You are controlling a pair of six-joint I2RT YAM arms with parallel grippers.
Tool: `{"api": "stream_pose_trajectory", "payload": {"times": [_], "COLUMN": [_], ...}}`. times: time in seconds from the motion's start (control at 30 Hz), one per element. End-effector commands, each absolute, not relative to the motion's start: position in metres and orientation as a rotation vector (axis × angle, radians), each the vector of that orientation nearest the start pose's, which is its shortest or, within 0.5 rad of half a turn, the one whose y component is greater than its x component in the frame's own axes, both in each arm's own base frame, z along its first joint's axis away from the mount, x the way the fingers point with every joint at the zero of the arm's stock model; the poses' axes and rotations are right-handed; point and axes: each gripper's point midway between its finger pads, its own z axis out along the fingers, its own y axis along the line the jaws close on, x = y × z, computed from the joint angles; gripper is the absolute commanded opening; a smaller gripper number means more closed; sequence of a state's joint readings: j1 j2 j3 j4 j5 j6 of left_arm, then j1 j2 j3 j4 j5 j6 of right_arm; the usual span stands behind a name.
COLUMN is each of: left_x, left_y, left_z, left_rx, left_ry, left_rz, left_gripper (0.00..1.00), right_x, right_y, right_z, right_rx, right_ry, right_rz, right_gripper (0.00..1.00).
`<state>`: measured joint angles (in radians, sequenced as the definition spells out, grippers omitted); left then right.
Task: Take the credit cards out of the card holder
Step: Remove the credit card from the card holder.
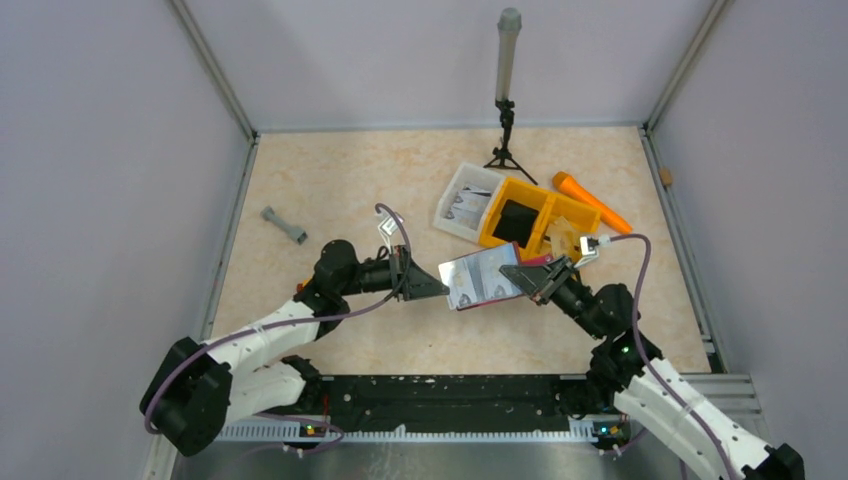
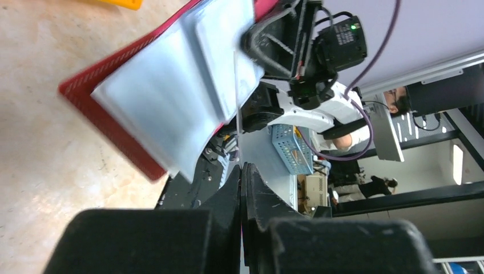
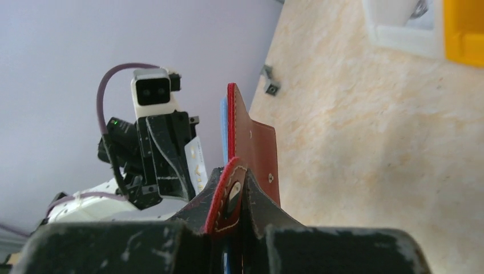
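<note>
Here, right pincer clamps the card holder; left pincer, closed together, holds one of its credit cards. Yellow bin, white tray just behind.

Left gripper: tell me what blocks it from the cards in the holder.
Nothing visible blocks it. The left gripper, shut on one card, sits right at the holder's edge, and the pale cards face it uncovered. The right gripper clamps the holder's opposite end, out of the path.
</note>
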<state>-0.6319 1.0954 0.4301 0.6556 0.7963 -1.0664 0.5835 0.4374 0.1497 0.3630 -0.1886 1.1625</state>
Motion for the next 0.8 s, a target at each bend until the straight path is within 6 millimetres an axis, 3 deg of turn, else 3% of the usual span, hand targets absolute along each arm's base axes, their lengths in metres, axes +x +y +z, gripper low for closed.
{"api": "stream_pose_trajectory", "payload": {"times": [0.0, 0.2, 0.27, 0.5, 0.63, 0.77], "left_x": [0.158, 0.183, 0.2, 0.26, 0.298, 0.335], "left_y": [-0.288, -0.285, -0.284, -0.302, -0.307, -0.318], "left_z": [0.222, 0.209, 0.206, 0.221, 0.225, 0.228], "left_rx": [0.344, 0.273, 0.202, -0.025, -0.233, -0.385], "left_ry": [1.929, 2.005, 2.026, 1.958, 1.861, 1.791], "left_rz": [-1.765, -1.582, -1.505, -1.44, -1.448, -1.444], "left_gripper": [0.0, 0.0, 0.0, 0.0, 0.0, 0.0], "right_x": [0.206, 0.22, 0.222, 0.217, 0.209, 0.2], "right_y": [0.181, 0.143, 0.124, 0.059, 0.034, 0.026], "right_z": [0.245, 0.241, 0.253, 0.342, 0.371, 0.389], "right_rx": [0.283, 0.315, 0.341, 0.495, 0.585, 0.614], "right_ry": [1.603, 1.674, 1.654, 1.395, 1.278, 1.18], "right_rz": [1.242, 0.904, 0.799, 0.609, 0.581, 0.637], "right_gripper": [0.0, 0.0, 0.0, 0.0, 0.0, 0.0]}}
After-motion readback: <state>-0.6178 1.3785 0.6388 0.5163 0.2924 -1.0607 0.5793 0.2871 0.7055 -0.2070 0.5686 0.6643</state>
